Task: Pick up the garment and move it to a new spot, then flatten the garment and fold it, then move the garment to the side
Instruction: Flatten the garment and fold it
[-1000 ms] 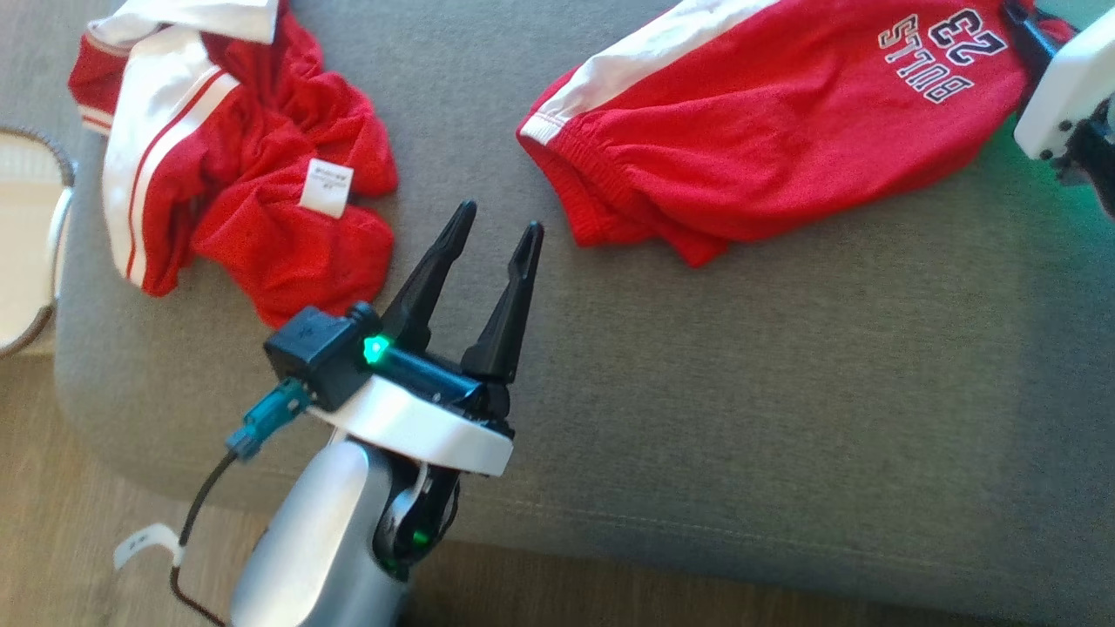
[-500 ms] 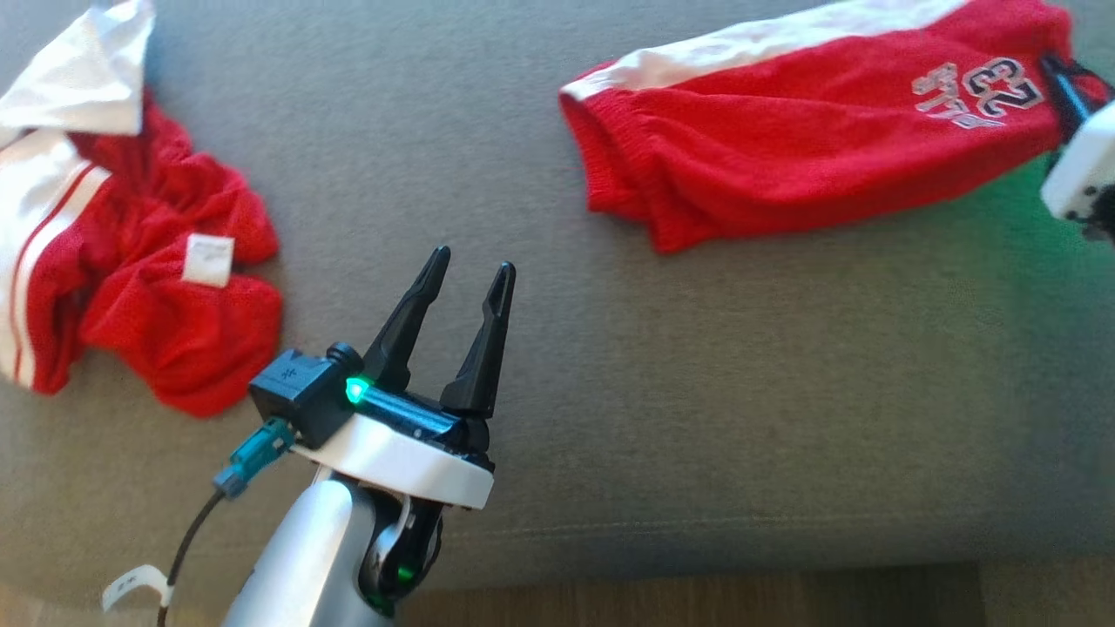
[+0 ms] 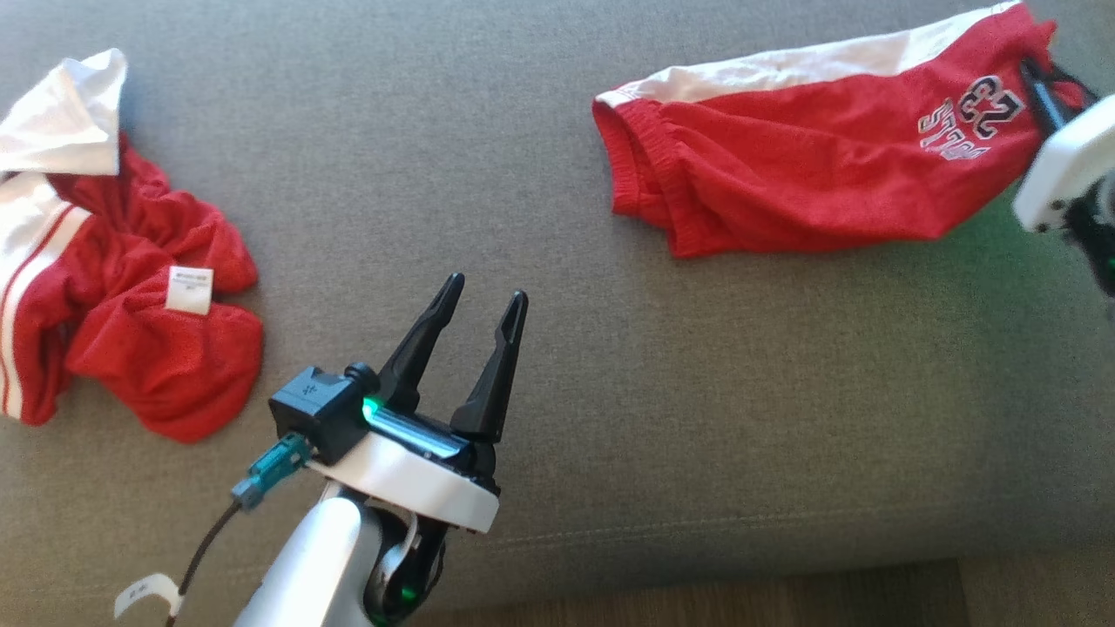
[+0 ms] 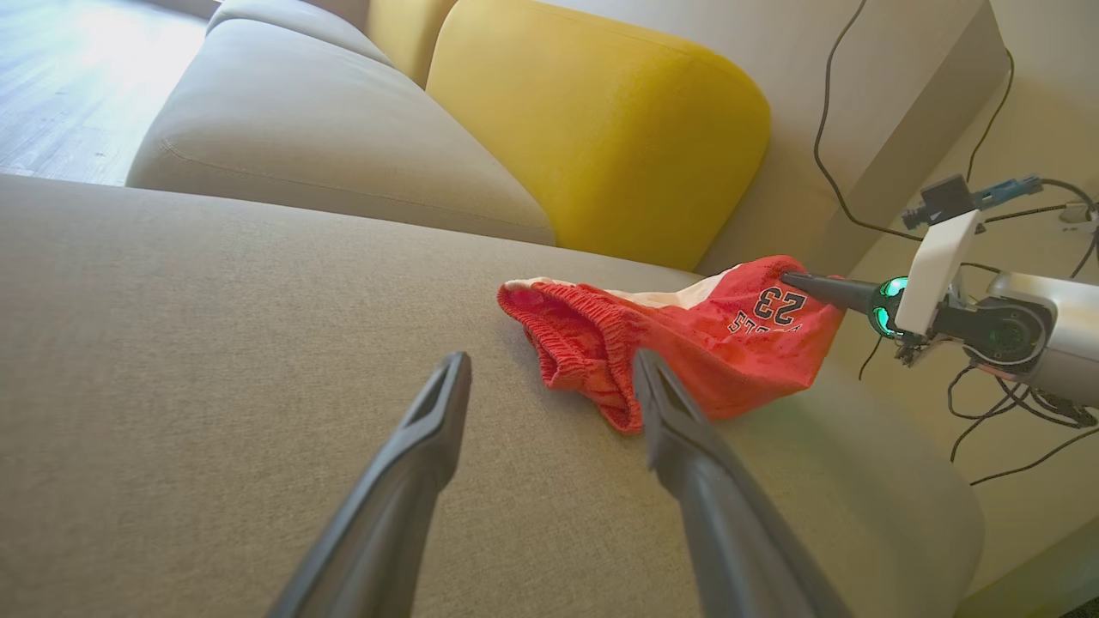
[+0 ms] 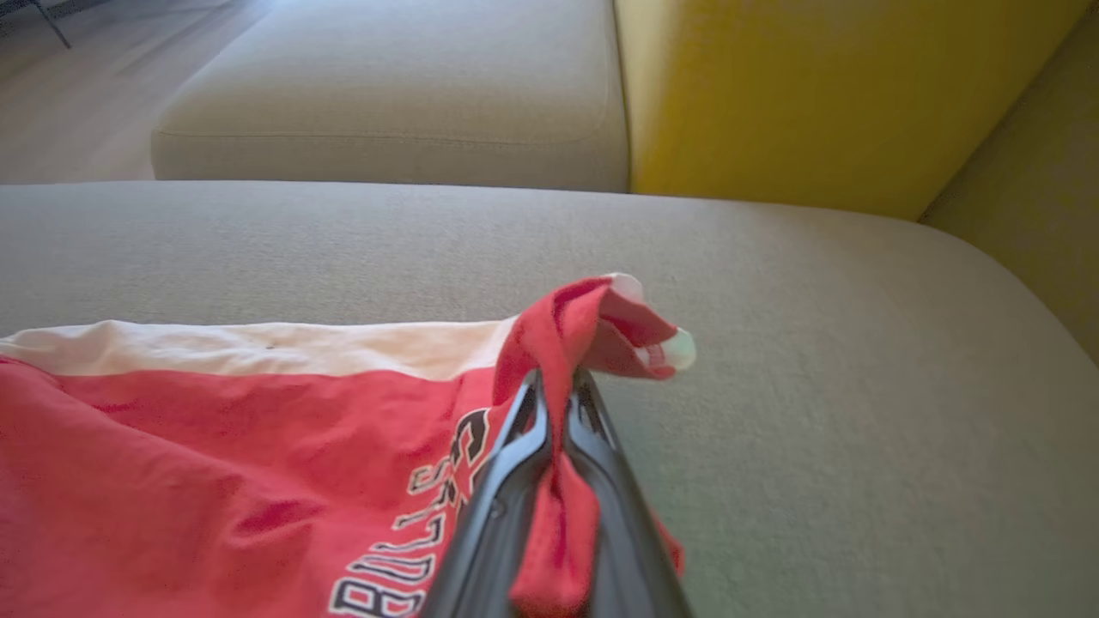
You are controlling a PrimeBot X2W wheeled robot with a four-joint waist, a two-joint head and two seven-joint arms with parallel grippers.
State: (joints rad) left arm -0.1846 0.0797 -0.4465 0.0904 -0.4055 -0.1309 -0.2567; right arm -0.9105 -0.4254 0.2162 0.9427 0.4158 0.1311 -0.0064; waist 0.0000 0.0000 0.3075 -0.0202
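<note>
While the right claw [image 5: 554, 382] pinches a corner of the red shorts [image 3: 784, 183] on the grey sofa [image 3: 697, 392], the left claw [image 3: 486, 292] hovers open nearby, empty.

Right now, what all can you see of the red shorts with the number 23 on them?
The red shorts look like soft knit fabric, with a white side panel, a ribbed elastic waistband and a BULLS 23 print. They lie wrinkled on the grey sofa seat. The right gripper is shut on the corner near the print and holds it raised; the waistband end rests on the seat.
</note>
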